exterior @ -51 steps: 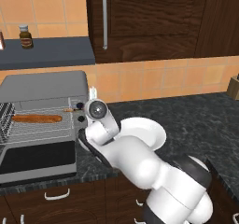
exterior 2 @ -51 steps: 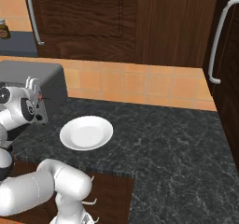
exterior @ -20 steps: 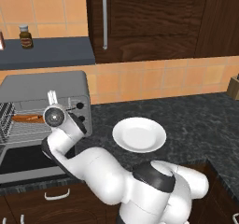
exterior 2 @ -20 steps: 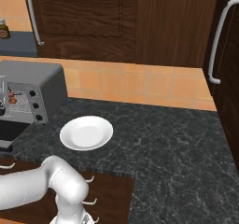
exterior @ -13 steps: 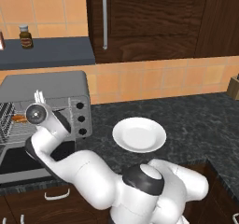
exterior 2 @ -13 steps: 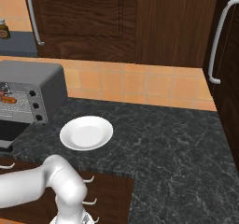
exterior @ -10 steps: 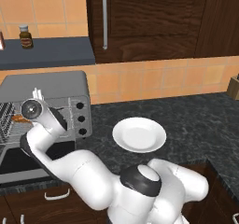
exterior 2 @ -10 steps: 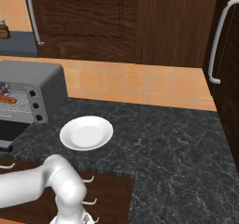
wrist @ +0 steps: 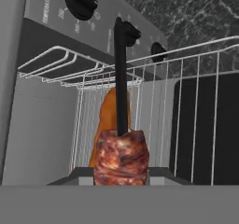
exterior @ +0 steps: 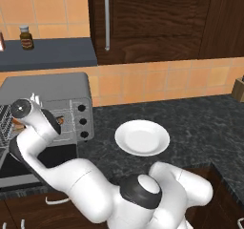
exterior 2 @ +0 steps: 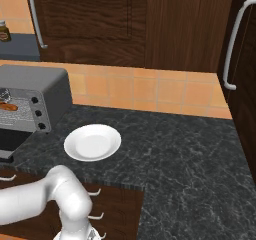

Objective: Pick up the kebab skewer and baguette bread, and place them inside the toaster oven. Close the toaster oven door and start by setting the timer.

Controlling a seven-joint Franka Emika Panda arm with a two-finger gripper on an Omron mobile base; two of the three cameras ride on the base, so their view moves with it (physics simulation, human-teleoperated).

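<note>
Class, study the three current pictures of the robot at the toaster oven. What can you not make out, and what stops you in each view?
- Fingers: in the hand view the kebab skewer's meat chunks cover them.
- Baguette bread: hand view, mostly behind the skewer and rack wires.
- Toaster oven interior: left base view, blocked by the arm and cut by the left edge.
- Toaster oven door: right base view, cut off at the left edge.
- Knob markings: too small in both base views.

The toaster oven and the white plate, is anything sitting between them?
No. In the left base view, just bare dark counter separates the toaster oven from the white plate.
</note>
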